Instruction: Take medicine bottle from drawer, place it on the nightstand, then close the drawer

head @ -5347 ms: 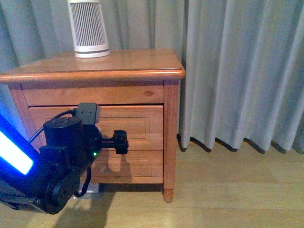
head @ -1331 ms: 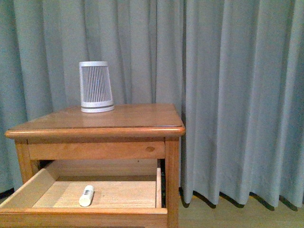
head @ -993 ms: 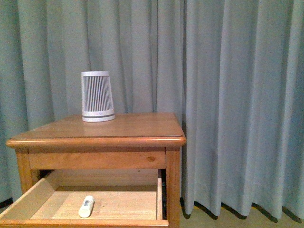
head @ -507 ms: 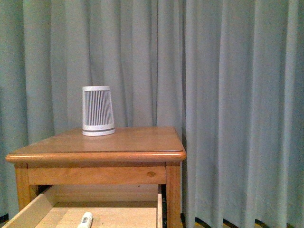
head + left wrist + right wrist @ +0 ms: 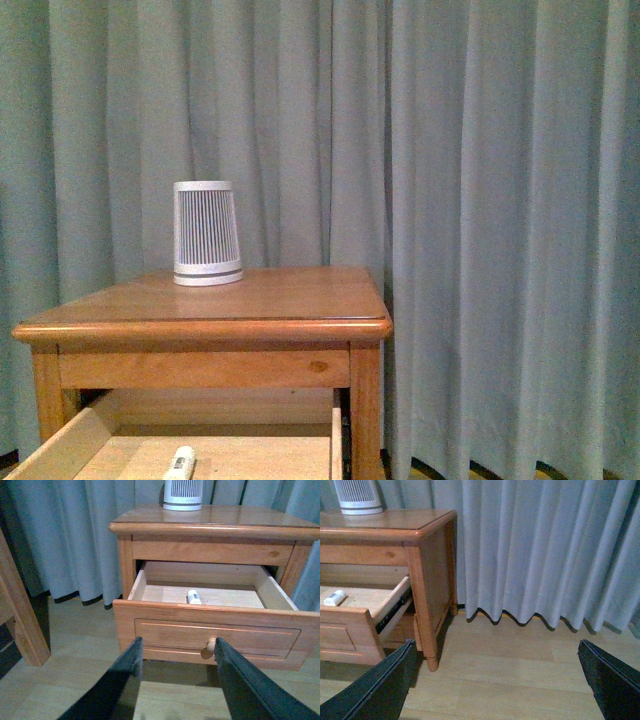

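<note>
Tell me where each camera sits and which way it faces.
Front: on the body, facing the nightstand top, canister and curtain; no arm shows.
Left wrist: facing the open drawer's front; both left fingers show.
Right wrist: facing the nightstand's side and floor; both right fingers show.
All share the medicine bottle in the drawer.

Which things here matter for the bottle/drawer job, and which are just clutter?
Job: medicine bottle, lying in the open drawer; nightstand.
Bystanders: white ribbed canister on the nightstand top; curtain; wooden post.
</note>
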`<state>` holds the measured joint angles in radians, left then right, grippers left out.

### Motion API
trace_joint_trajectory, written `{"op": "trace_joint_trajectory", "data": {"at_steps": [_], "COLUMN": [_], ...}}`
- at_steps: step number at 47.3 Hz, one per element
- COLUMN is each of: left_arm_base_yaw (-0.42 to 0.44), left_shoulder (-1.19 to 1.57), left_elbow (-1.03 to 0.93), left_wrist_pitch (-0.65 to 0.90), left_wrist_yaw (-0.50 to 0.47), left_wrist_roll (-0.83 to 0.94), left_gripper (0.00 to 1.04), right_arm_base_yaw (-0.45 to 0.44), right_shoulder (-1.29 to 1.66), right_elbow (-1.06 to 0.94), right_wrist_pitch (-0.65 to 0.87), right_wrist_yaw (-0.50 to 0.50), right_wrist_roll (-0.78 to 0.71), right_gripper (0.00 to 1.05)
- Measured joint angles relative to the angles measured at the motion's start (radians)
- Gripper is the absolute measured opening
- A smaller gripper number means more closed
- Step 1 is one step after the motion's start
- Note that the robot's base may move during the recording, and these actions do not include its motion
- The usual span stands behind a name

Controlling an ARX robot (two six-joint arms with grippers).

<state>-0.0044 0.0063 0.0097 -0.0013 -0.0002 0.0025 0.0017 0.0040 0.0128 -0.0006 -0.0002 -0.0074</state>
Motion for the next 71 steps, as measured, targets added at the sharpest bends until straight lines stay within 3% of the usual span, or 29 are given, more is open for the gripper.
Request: {"op": "trace_joint_trajectory", "data": {"at_steps": [4,13,48,49,52,56,58,65,71], "left_arm_base_yaw": [0.000,0.000,0.000,0.000,0.000,0.000,0.000,0.000,0.000], "left_shoulder": [0.000,0.000,-0.003,-0.003,-0.003,-0.003,-0.003,-0.003,-0.003], "left_elbow": [0.000,0.000,0.000,0.000,0.000,0.000,0.000,0.000,0.000], "left_wrist_pitch": [0.000,0.000,-0.001,-0.001,-0.001,-0.001,-0.001,-0.001,-0.001], "left_wrist_yaw": [0.000,0.003,-0.003,-0.003,-0.005,-0.002,-0.004,-0.001,-0.001], "left_wrist_roll": [0.000,0.001,0.000,0.000,0.000,0.000,0.000,0.000,0.000], "left_gripper": [0.69,0.99,0.98,0.98,0.98,0.98,0.98,0.98,0.98], "right_arm_base_yaw": [0.000,0.000,0.000,0.012,0.105,0.134,0.114,0.000,-0.018], "right_shoulder": [0.000,0.000,0.000,0.010,0.056,0.090,0.114,0.467,0.806], "right_elbow": [0.000,0.000,0.000,-0.002,-0.001,0.002,0.005,0.130,0.303], "right_wrist_pitch": [0.000,0.000,0.000,0.016,0.142,0.138,0.140,0.385,0.406], "right_wrist_yaw": [0.000,0.005,-0.003,0.046,0.339,0.605,0.658,0.566,0.489], "right_wrist_roll": [0.000,0.000,0.000,-0.008,-0.048,-0.054,-0.045,0.005,0.076], "right_gripper": [0.98,0.98,0.98,0.98,0.98,0.98,0.98,0.98,0.98]}}
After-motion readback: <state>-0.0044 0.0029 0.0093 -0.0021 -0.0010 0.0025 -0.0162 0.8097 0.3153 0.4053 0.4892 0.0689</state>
